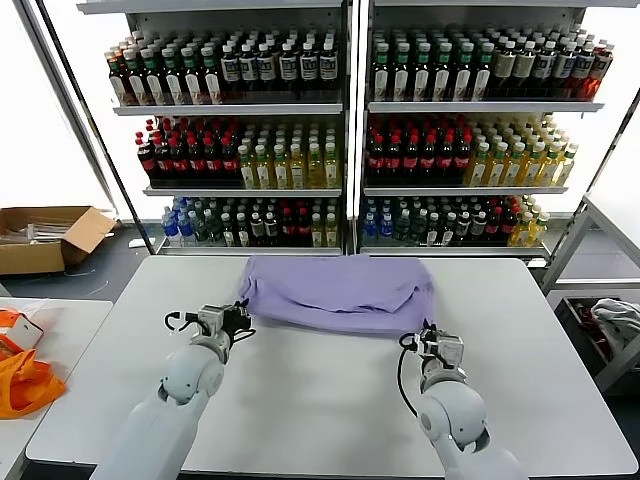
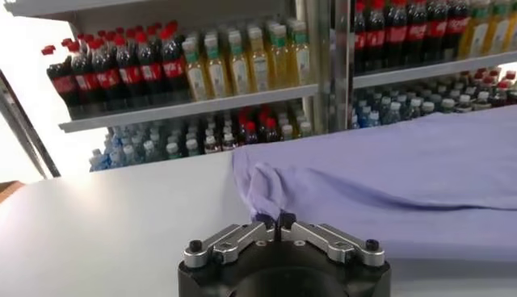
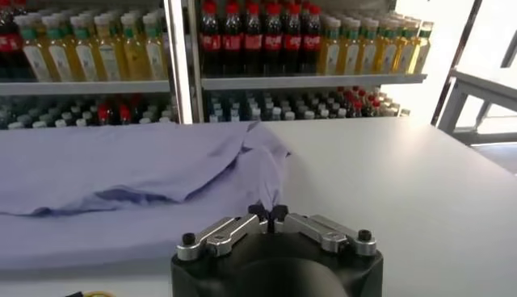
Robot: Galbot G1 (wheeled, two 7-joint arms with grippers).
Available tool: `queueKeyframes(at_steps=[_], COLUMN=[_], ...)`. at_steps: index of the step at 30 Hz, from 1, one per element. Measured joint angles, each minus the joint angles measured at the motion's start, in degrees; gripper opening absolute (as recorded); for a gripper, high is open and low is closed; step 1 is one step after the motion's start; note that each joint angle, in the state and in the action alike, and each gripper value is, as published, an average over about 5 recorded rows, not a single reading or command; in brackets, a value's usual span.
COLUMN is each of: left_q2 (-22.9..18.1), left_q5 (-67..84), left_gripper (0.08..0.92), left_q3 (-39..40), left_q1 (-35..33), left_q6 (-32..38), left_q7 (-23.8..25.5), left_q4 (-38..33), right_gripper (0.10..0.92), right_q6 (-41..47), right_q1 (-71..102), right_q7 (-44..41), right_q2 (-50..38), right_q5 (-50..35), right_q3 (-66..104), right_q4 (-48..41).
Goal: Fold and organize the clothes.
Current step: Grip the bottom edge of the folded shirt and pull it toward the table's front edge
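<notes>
Pinching the near hem of the lavender T-shirt [image 1: 340, 292] on the white table [image 1: 330, 400], left gripper [image 2: 275, 218] and right gripper [image 3: 267, 213] seem closed on thin cloth; either corner may slip when lifted.

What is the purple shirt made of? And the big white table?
The T-shirt looks like soft matte cloth, probably cotton: it wrinkles and droops in folds. The table looks hard and smooth, maybe laminate or painted board, with a faint sheen.
</notes>
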State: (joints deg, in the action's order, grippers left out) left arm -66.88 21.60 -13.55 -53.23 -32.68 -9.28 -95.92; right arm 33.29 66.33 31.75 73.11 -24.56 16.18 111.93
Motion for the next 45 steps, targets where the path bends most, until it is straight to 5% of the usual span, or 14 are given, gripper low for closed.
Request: queueKeyframes(at_steps=[19, 34, 37, 45], left_q2=[1.7, 0.4, 0.1, -0.8], left_q5=[-5.5, -9.0, -9.5, -10.5], left_gripper=[0.091, 0.091, 0.091, 0.161], left_q3=[-4.7, -6.5, -6.6, -6.2], left_q1=[-30.6, -41.9, -43.0, -44.9], left_q6=[2.1, 4.1, 4.3, 3.7], left_q7=[-1.0, -1.4, -1.4, -1.6], left_q4=[-25.5, -30.0, -30.2, -31.6], right_gripper=[0.123, 0.123, 0.148, 0.366], right_q6=[-1.5, -2.5, -2.6, -2.7], right_q1=[26.8, 35.7, 36.7, 37.8], right_q7=[4.3, 5.3, 5.4, 5.1], right_q2=[-3.8, -4.3, -4.6, -4.8], right_q5=[5.6, 9.1, 9.5, 9.9], right_q3=[1.9, 2.1, 2.4, 2.8], right_q4=[19.3, 21.1, 20.9, 21.3])
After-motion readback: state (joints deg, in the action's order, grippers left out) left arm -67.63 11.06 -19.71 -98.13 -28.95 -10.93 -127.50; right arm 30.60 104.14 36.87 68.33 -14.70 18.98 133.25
